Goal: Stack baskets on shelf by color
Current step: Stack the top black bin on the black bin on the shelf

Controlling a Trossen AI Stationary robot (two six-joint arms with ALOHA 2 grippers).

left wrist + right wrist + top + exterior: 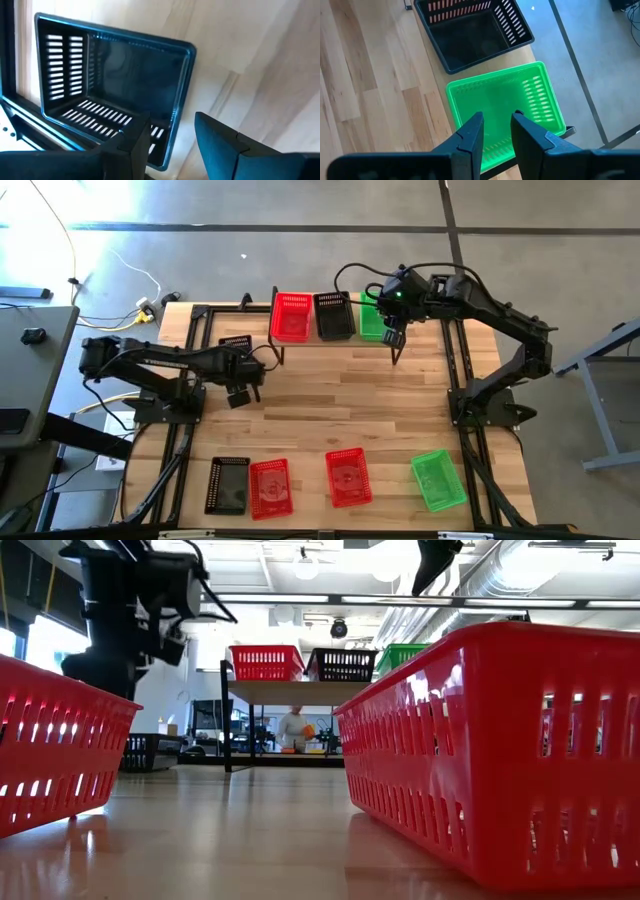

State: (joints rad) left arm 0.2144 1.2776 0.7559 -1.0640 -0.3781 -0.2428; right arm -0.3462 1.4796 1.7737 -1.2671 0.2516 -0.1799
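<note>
High view: showing shelf (330, 343) at upper centre carrying red basket (291, 315), black basket (334, 314) and green basket (372, 320). Hovering right gripper (393, 338), jaws parted, empty, over the green one. Nearing loose black basket (236, 346) with left gripper (243, 393), jaws parted. Risking rim strikes, nudging baskets off shelf or bench (340, 420).

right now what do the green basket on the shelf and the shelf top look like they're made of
Green basket: likely moulded plastic, smooth, slightly translucent, with slotted walls that let light through. Shelf top: looks like pale wood, matte, with visible grain; the open right claw hovers over the basket.
</note>
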